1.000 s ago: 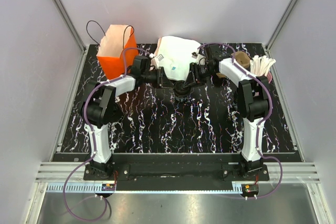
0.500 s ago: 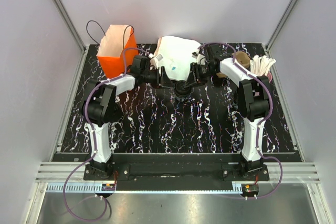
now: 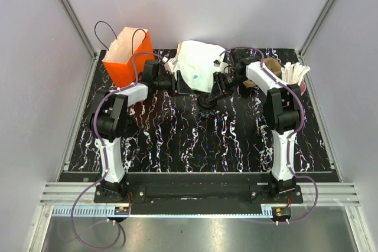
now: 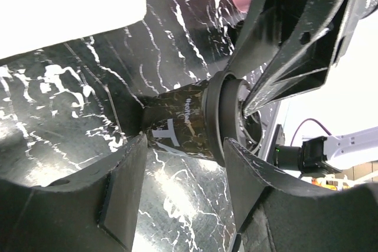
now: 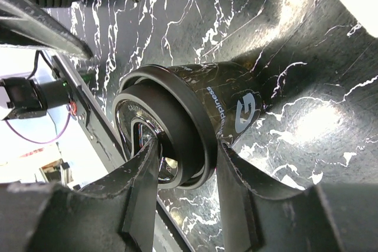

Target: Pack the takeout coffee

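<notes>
**Item:** small black cylindrical takeout coffee cup (image 5: pixel 218 107), marbled print, dark lid.

**Hold:** the lidded rim is pinched by the right jaws, which are closed narrowly across it, presumably so the cup can be carried by its top.

**Location:** between both sets of jaws, on or just above the black marbled bench (image 3: pixel 177 140); which of the two cannot be told.

**Left jaws:** part open beside the cup, not touching it.

**Just beyond the jaws:** crumpled white paper bag (image 3: pixel 201 63).

**Well left of the left jaws:** upright orange paper bag (image 3: pixel 121 57), open-mouthed. The left arm (image 3: pixel 133 92) is judged to lie across that route.

Black takeout coffee (image 3: pixel 204 109), white-veined black table (image 3: pixel 177 140)
</notes>
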Robot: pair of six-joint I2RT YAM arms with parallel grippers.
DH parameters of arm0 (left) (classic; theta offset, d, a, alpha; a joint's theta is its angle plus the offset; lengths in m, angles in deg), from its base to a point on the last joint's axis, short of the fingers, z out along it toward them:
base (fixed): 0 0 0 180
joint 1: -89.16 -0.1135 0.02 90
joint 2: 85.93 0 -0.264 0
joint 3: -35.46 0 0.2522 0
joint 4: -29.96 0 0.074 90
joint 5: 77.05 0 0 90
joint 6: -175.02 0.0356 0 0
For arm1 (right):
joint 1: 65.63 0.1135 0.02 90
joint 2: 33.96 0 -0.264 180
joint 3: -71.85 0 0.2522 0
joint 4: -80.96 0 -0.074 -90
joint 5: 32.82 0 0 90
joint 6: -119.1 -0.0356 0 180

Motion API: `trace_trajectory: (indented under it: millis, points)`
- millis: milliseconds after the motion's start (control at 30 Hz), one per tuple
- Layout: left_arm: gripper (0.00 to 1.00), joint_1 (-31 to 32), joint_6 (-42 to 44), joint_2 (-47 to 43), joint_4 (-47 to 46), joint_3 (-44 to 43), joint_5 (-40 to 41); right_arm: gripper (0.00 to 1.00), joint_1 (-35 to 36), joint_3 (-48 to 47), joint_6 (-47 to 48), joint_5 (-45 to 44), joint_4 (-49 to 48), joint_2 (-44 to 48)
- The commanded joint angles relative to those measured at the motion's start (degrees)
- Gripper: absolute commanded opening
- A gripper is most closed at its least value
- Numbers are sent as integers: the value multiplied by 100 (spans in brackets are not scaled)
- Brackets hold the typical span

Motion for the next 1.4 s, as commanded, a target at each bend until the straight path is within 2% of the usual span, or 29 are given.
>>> trace_trajectory:
  millis: [0, 267, 633, 833, 1033, 1367]
  points:
    - [58, 113, -101, -151, -435, 12, -368, 18, 42, -385, 346, 127, 425, -40]
    - [57, 473, 154, -19, -76, -208, -377, 18, 139, -412, 496, 118, 557, -41]
    - [55, 535, 339, 34, 119, -146, -289, 18, 148, -280, 645, 48, 557, 56]
    - [58, 429, -258, 51, -768, 65, -693, 18, 148, -218, 821, 13, 627, 47]
    - [57, 385, -487, 95, -1077, 205, -834, 19, 148, -253, 900, -13, 689, -14]
    - [50, 359, -31, 324, -479, 82, -544, 19, 148, -297, 1023, 101, 830, -49]
